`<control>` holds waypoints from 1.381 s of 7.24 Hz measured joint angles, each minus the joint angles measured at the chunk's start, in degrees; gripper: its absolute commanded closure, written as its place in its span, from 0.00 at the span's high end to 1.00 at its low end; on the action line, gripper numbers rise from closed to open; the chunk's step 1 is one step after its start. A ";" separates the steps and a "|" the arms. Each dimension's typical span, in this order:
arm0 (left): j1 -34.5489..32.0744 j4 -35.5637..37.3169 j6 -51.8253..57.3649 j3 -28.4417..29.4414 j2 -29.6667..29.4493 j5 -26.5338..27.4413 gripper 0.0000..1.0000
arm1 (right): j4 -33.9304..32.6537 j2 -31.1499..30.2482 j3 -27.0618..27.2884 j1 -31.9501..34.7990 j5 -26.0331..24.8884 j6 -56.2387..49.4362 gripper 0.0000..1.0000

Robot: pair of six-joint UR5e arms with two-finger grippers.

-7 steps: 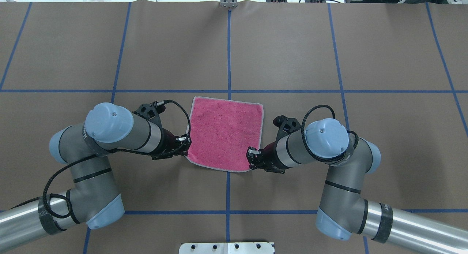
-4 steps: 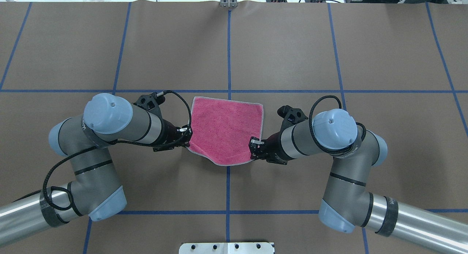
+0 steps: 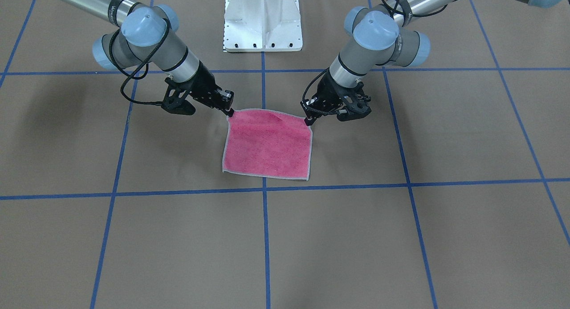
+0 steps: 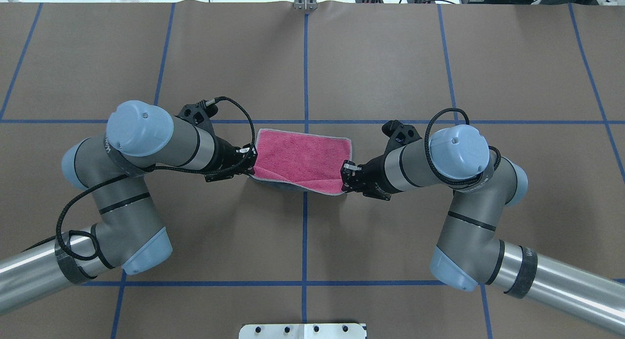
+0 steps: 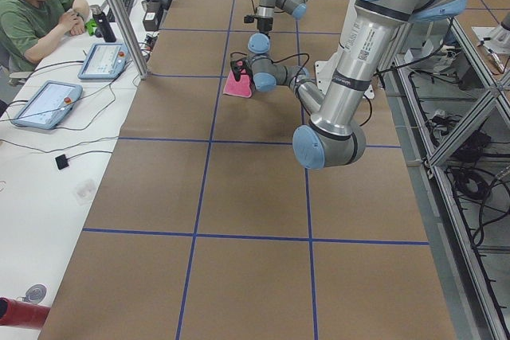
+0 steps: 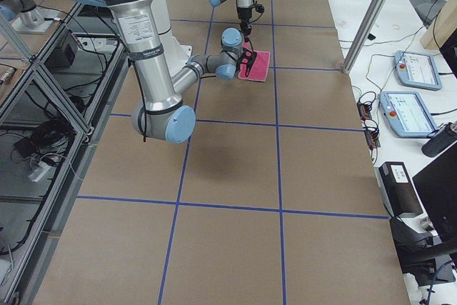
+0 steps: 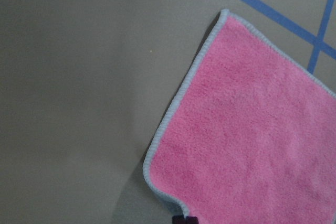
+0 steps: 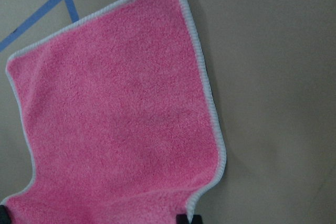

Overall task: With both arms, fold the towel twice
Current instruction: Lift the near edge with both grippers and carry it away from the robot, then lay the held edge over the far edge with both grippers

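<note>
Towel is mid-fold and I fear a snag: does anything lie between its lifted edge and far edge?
Nothing visible: the towel is bare from the corners in the left hand and right hand to its far edge.

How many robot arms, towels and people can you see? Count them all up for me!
Robot arms: 2 (left arm, right arm)
Towel: 1
People: 2
Total: 5
</note>
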 measured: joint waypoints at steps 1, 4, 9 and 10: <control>-0.81 0.00 -0.08 0.42 -0.11 0.00 0.00 | 0.01 0.05 -0.22 0.64 -0.07 -0.02 0.00; -1.67 -0.03 -0.37 3.73 -2.53 0.00 0.00 | 0.02 1.95 -2.25 2.82 -0.28 -0.13 0.00; -2.08 -0.21 -1.67 6.00 -5.13 0.00 0.00 | 0.16 6.10 -8.33 5.59 -0.52 -0.45 0.00; -2.14 -0.21 -1.70 6.20 -5.12 0.00 0.00 | 0.18 6.37 -8.65 6.24 -0.53 -0.39 0.00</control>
